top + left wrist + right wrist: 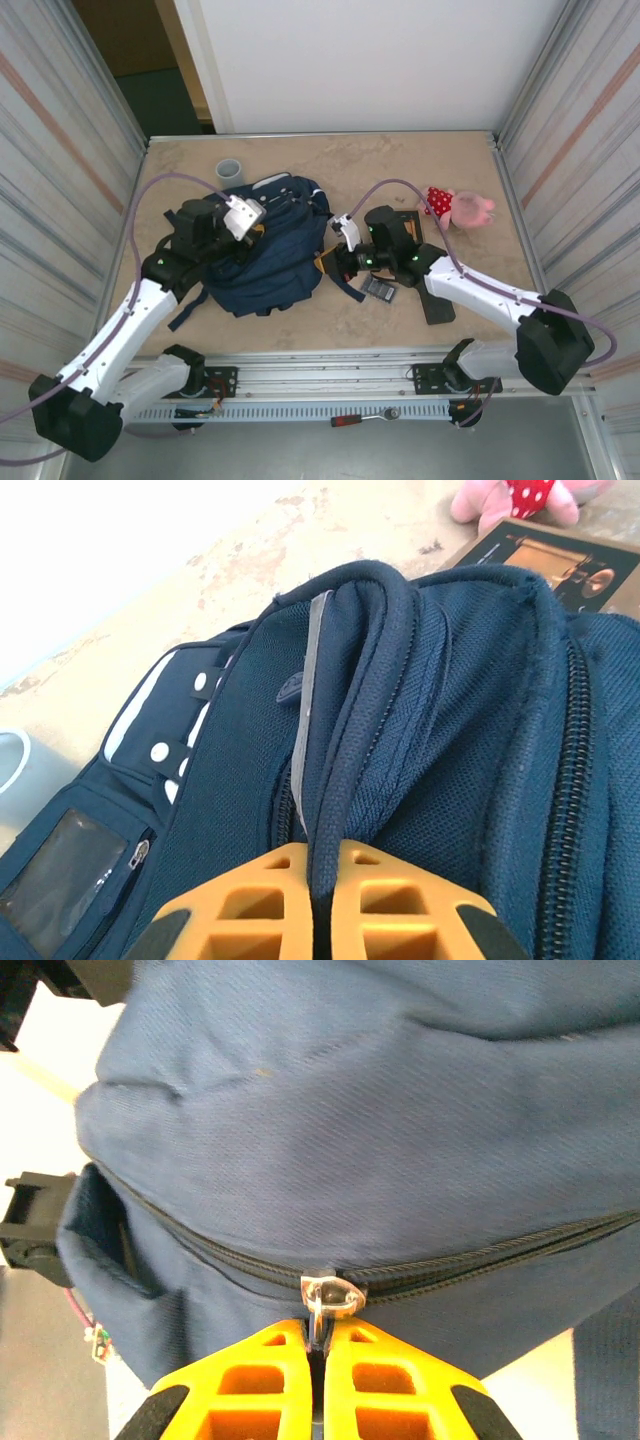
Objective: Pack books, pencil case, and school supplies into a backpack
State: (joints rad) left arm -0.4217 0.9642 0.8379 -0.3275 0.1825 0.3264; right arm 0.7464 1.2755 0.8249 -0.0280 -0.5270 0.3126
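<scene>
L end effector (pixel 322 872): clenched on a piped navy fabric edge of the backpack's compartment. My orange fingers (pixel 250 905) pinch the edge from both sides.

R end effector (pixel 318 1350): clenched on the metal zipper pull (pixel 330 1295). The zipper track (pixel 480 1260) runs left to right across plain navy fabric.

Readable text: cannot make out any. The book (pixel 560 565) has a brown cover with an orange-tan picture, and its small print is too small to read. The clear window pocket (pixel 65 865) on the backpack front is unreadable too.

Left wrist view adds the white patches (pixel 150 705) with round snap studs, a thin pale stripe beside the piped edge, and the pink plush toy (pixel 510 498) touching the book's far edge. A grey cup (pixel 12 765) is at the left border.

Top view adds the layout. The backpack sits centre-left on the worktop (pixel 330 165), with one of my arms on each side. The book lies flat just right of it, partly under my right arm. The dark grey grid-faced supply piece (pixel 378 288) lies on the worktop just nearer than my right end effector. A flat black oblong (pixel 438 306) lies beside my right forearm. The cup stands beyond the backpack, near the far left.

Right wrist view adds the zipper pull close up and a side pocket opening on the left.
</scene>
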